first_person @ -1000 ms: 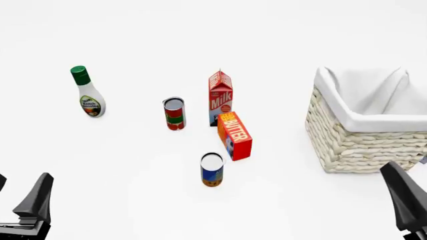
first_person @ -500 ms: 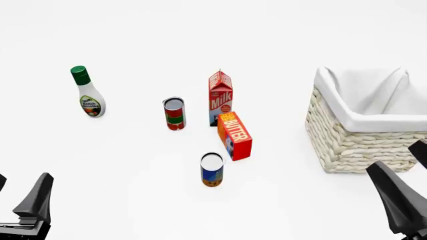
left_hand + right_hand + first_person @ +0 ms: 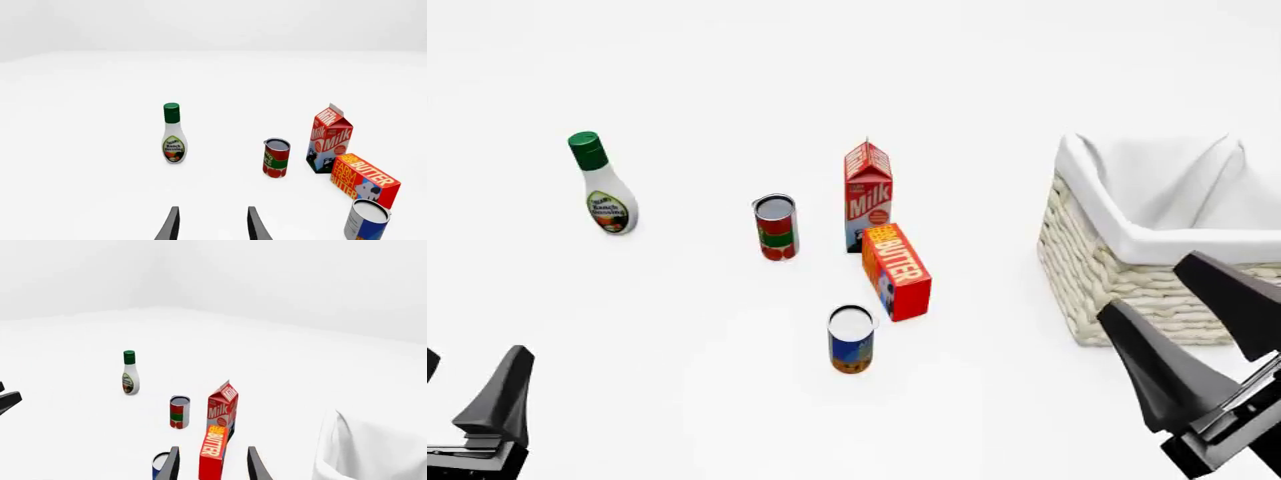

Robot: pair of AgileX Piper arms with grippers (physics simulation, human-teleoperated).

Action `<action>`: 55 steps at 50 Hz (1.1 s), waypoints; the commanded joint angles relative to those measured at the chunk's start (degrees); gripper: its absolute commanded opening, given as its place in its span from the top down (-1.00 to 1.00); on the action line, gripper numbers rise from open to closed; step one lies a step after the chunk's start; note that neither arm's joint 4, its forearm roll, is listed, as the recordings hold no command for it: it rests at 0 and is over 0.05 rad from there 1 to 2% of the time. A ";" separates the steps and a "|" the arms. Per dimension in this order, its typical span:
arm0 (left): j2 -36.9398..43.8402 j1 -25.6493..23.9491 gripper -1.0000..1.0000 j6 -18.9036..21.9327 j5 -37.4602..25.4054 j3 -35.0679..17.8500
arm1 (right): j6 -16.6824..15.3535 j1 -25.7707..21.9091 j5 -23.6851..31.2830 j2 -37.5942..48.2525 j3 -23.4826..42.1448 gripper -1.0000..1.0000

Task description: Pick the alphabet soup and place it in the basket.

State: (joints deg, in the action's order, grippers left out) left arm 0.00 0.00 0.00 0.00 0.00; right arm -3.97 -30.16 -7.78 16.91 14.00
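The alphabet soup, a small can with a blue label and a silvery top, stands upright in the middle of the table, just in front of the butter box. It also shows in the left wrist view and, partly behind a finger, in the right wrist view. The basket, woven wicker with a white cloth lining, sits at the right. My right gripper hangs open in front of the basket, well right of the can. At the bottom left my left gripper is open and holds nothing.
A ranch dressing bottle stands at the far left. A red-and-green can, a milk carton and a butter box cluster just behind the soup can.
My right gripper has moved left and forward into view, so both its fingers now show in front of the basket. The left arm and all objects have stayed put.
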 commanded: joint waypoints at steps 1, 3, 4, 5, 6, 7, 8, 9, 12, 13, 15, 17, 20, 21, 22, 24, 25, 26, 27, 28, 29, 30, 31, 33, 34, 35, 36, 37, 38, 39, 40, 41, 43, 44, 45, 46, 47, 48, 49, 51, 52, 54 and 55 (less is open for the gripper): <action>0.00 0.00 -1.00 0.00 0.00 0.00 | -0.45 -1.68 -6.07 6.58 -0.28 -1.00; 0.00 0.00 -1.00 0.00 0.00 0.00 | -0.50 -1.94 -7.06 7.65 -0.31 -1.00; 0.00 0.00 -1.00 0.00 0.00 0.00 | -0.53 -2.08 -7.49 8.13 -0.33 -1.00; 0.00 0.00 -1.00 0.00 0.00 0.00 | -0.55 -2.21 -7.96 8.66 -0.36 -1.00; 0.00 0.00 -1.00 0.00 0.00 0.00 | -0.57 -2.30 -8.30 9.02 -0.38 -1.00; 0.00 0.00 -1.00 0.00 0.00 0.00 | -0.59 -2.47 -8.94 9.78 -0.37 -1.00; 0.00 0.00 -1.00 0.00 0.00 0.00 | -0.60 -2.55 -9.27 10.16 -0.37 -1.00; 0.00 0.00 -1.00 0.00 0.00 0.00 | -0.61 -2.68 -9.86 10.86 -0.32 -1.00; 0.00 0.00 -1.00 0.00 0.00 0.00 | -0.66 -3.00 -11.20 12.53 -0.16 -1.00; 0.00 0.00 -1.00 0.00 0.00 0.00 | -0.69 -3.11 -11.67 13.11 -0.12 -1.00; 0.00 0.00 -1.00 0.00 0.00 0.00 | -0.76 -3.27 -12.52 14.19 -0.03 -1.00; 0.00 0.00 -1.00 0.00 0.00 0.00 | -1.08 -3.64 -13.58 15.62 0.13 -1.00; 0.00 0.00 -1.00 0.00 0.00 0.00 | -1.36 -4.15 -14.64 17.31 0.62 -1.00; 0.00 0.00 -1.00 0.00 0.00 0.00 | -1.41 -4.33 -14.92 17.75 0.80 -1.00; 0.00 0.00 -1.00 0.00 0.00 0.00 | -1.39 -4.47 -15.19 18.16 0.94 -1.00; 0.00 0.00 -1.00 0.00 0.00 0.00 | -1.40 -4.81 -15.94 19.12 1.08 -1.00; 0.00 0.00 -1.00 0.00 0.00 0.00 | -1.35 -5.13 -16.84 20.28 1.23 -1.00; 0.00 0.00 -1.00 0.00 0.00 0.00 | -1.35 -5.13 -16.89 20.32 1.23 -1.00; 0.00 0.00 -1.00 0.00 0.00 0.00 | -1.35 -5.29 -17.15 20.68 1.27 -1.00; 0.00 0.00 -1.00 0.00 0.00 0.00 | -1.36 -5.49 -17.68 21.39 1.35 -1.00; 0.00 0.00 -1.00 0.00 0.00 0.00 | -1.35 -5.58 -17.98 21.81 1.40 -1.00; 0.00 0.00 -1.00 0.00 0.00 0.00 | -1.38 -5.89 -18.99 23.25 1.58 -1.00; 0.00 0.00 -1.00 0.00 0.00 0.00 | -1.43 -6.04 -19.31 23.66 1.63 -1.00; 0.00 0.00 -1.00 0.00 0.00 0.00 | -1.46 -6.31 -19.93 24.58 1.77 -1.00; 0.00 0.00 -1.00 0.00 0.00 0.00 | -1.53 -6.55 -20.48 25.34 1.86 -1.00; 0.00 0.00 -1.00 0.00 0.00 0.00 | -1.56 -6.69 -20.93 25.97 1.93 -1.00; 0.00 0.00 -1.00 0.00 0.00 0.00 | -1.58 -6.85 -21.36 26.62 2.03 -1.00; 0.00 0.00 -1.00 0.00 0.00 0.00 | -1.61 -7.06 -21.77 27.23 2.11 -1.00; 0.00 0.00 -1.00 0.00 0.00 0.00 | -1.64 -7.24 -22.18 27.84 2.22 -1.00; 0.00 0.00 -1.00 0.00 0.00 0.00 | -1.67 -7.34 -22.47 28.27 2.29 -1.00; 0.00 0.00 -1.00 0.00 0.00 0.00 | -1.66 -7.55 -23.05 29.17 2.46 -1.00; 0.00 0.00 -1.00 0.00 0.00 0.00 | -1.70 -7.69 -23.59 29.92 2.56 -1.00; 0.00 0.00 -1.00 0.00 0.00 0.00 | -1.76 -7.94 -24.37 31.12 2.77 -1.00; 0.00 0.00 -1.00 0.00 0.00 0.00 | -1.79 -8.17 -24.89 31.99 2.96 -1.00; 0.00 0.00 -1.00 0.00 0.00 0.00 | -1.82 -8.46 -25.58 33.08 3.15 -1.00; 0.00 0.00 -1.00 0.00 0.00 0.00 | -1.82 -8.46 -25.62 33.12 3.15 -1.00; 0.00 0.00 -1.00 0.00 0.00 0.00 | -1.89 -8.83 -26.59 34.59 3.37 -1.00; 0.00 0.00 -1.00 0.00 0.00 0.00 | -1.91 -8.99 -26.87 35.06 3.45 -1.00; 0.00 0.00 -1.00 0.00 0.00 0.00 | -1.91 -8.99 -26.88 35.07 3.45 -1.00; 0.00 0.00 -1.00 0.00 0.00 0.00 | -1.95 -9.28 -27.52 36.15 3.73 -1.00; 0.00 0.00 -1.00 0.00 0.00 0.00 | -1.95 -9.56 -28.10 37.26 4.10 -1.00; 0.00 0.00 -1.00 0.00 0.00 0.00 | -1.95 -9.83 -28.66 38.25 4.38 -1.00; 0.00 0.00 -1.00 0.00 0.00 0.00 | -1.93 -9.92 -28.82 38.57 4.46 -1.00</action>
State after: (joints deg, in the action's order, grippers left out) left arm 0.00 0.00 0.00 0.00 0.00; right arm -5.76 -38.59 -33.09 49.81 17.24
